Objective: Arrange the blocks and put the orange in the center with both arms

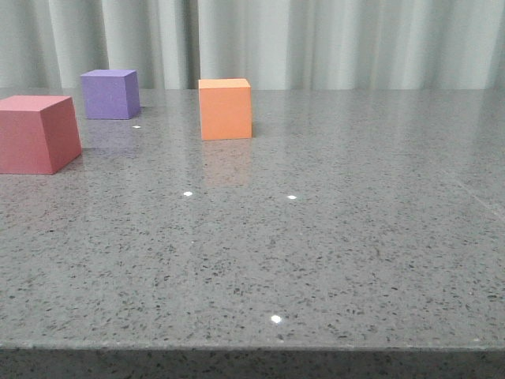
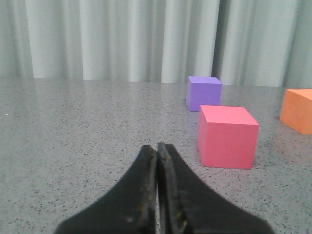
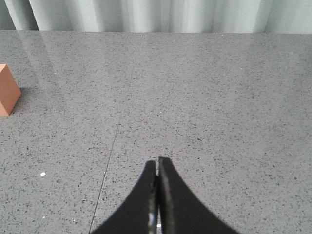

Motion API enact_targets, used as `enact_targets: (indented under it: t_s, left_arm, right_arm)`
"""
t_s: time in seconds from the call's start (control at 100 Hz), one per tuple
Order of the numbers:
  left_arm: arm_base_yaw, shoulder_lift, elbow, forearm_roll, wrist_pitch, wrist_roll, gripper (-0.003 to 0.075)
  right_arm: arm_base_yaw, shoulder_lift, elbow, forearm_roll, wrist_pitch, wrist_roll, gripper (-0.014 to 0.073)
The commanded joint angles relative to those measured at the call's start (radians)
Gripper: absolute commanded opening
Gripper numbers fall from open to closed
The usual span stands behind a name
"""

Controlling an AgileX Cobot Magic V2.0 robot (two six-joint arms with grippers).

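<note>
Grey speckled table point(image 1: 331, 253), pale curtain point(image 1: 355, 39).

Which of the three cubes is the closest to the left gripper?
The pink-red cube. It sits just ahead of the shut left gripper, while the purple cube stands behind it and the orange cube lies farther off.

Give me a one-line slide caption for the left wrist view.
Shut left end effector above the gray table, facing the pink-red cube, with the purple cube behind and the orange cube at the edge.
</note>
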Motion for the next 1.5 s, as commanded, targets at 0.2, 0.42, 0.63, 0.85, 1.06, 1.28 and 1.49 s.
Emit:
enact_targets:
  t_s: [0.2, 0.42, 0.63, 0.85, 1.06, 1.28, 1.49]
  left_arm:
    - [0.001, -0.032, -0.011, -0.033, -0.078, -0.002, -0.0019]
    - [0.001, 0.065, -0.232, -0.138, 0.136, -0.002, -0.0019]
    - [0.001, 0.305, -0.530, -0.138, 0.338, -0.002, -0.0019]
    - [0.001, 0.606, -0.885, -0.136, 0.662, -0.002, -0.0019]
    - [0.001, 0.840, -1.127, -0.118, 0.916, -0.002, -0.0019]
    - [0.001, 0.949, -1.194, -0.090, 0.952, -0.002, -0.0019]
    - [0.001, 0.978, -1.194, -0.047, 0.965, -0.002, -0.0019]
  right_arm:
    - [-0.006, -0.002, -0.023, -0.010, -0.072, -0.009, -0.0067]
    - [-0.006, -0.002, -0.023, -0.010, -0.072, -0.009, -0.0067]
    - [-0.006, -0.002, -0.023, -0.010, -0.072, -0.009, -0.0067]
    - [-0.006, -0.002, -0.023, -0.010, -0.072, -0.009, -0.0067]
    - [-0.006, -0.002, -0.023, -0.010, -0.072, -0.009, -0.0067]
    - [-0.006, -0.002, -0.023, -0.010, -0.072, -0.009, -0.0067]
    - [-0.006, -0.002, -0.023, -0.010, -0.072, -0.009, -0.0067]
